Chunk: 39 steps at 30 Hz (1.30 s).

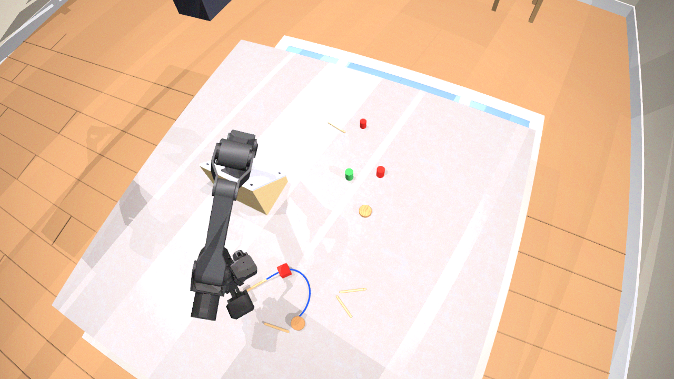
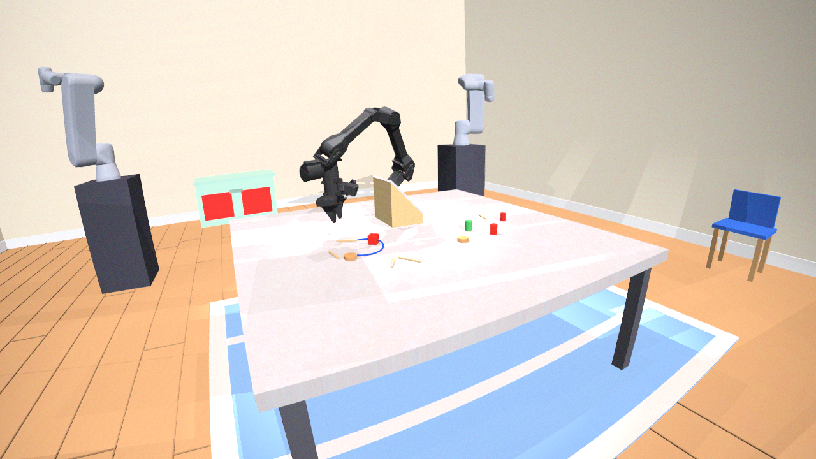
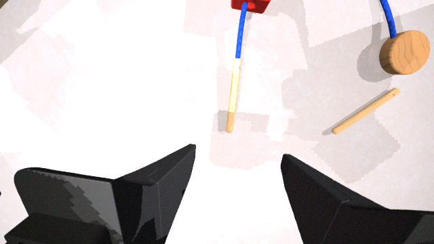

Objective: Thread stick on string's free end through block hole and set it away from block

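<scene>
The thin wooden stick (image 1: 256, 285) (image 2: 347, 240) (image 3: 233, 95) on the blue string (image 1: 309, 292) (image 2: 382, 247) (image 3: 240, 34) lies just beyond the black gripper (image 2: 335, 218) (image 3: 238, 155), whose fingers are spread wide, holding nothing, apart from it. Farther beyond sits the red wooden block (image 1: 284, 270) (image 2: 373, 239) (image 3: 251, 5), the string passing through it to the round wooden button (image 1: 297, 323) (image 2: 350, 256) (image 3: 405, 52).

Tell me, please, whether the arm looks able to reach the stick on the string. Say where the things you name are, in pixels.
Probably yes: the fingers stand open just short of the stick (image 1: 257, 285) (image 2: 347, 240) (image 3: 233, 96), with nothing visible between.
</scene>
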### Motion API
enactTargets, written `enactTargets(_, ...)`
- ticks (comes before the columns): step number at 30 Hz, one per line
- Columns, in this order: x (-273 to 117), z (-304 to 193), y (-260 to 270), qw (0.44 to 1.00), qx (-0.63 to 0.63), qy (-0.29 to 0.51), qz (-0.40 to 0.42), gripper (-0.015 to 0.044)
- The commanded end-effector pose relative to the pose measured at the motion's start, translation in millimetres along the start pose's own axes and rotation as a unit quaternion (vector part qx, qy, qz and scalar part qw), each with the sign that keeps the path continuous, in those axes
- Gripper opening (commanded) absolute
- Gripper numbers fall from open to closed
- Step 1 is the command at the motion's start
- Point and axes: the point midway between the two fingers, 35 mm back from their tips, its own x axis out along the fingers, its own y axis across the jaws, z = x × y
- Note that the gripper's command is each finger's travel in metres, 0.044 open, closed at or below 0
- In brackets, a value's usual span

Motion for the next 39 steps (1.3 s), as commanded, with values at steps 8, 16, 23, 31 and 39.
enactTargets(8,-25.5,1.8,0.0,1.000,0.000,0.000,0.000,0.0440)
enactTargets(16,-22.1,1.8,0.1,1.000,0.002,-0.001,-0.001,0.0440)
enactTargets(23,-22.1,1.8,0.1,1.000,0.002,-0.001,-0.001,0.0440)
enactTargets(31,-22.1,1.8,0.1,1.000,0.002,-0.001,-0.001,0.0440)
enactTargets(39,-22.1,1.8,0.1,1.000,0.002,-0.001,-0.001,0.0440)
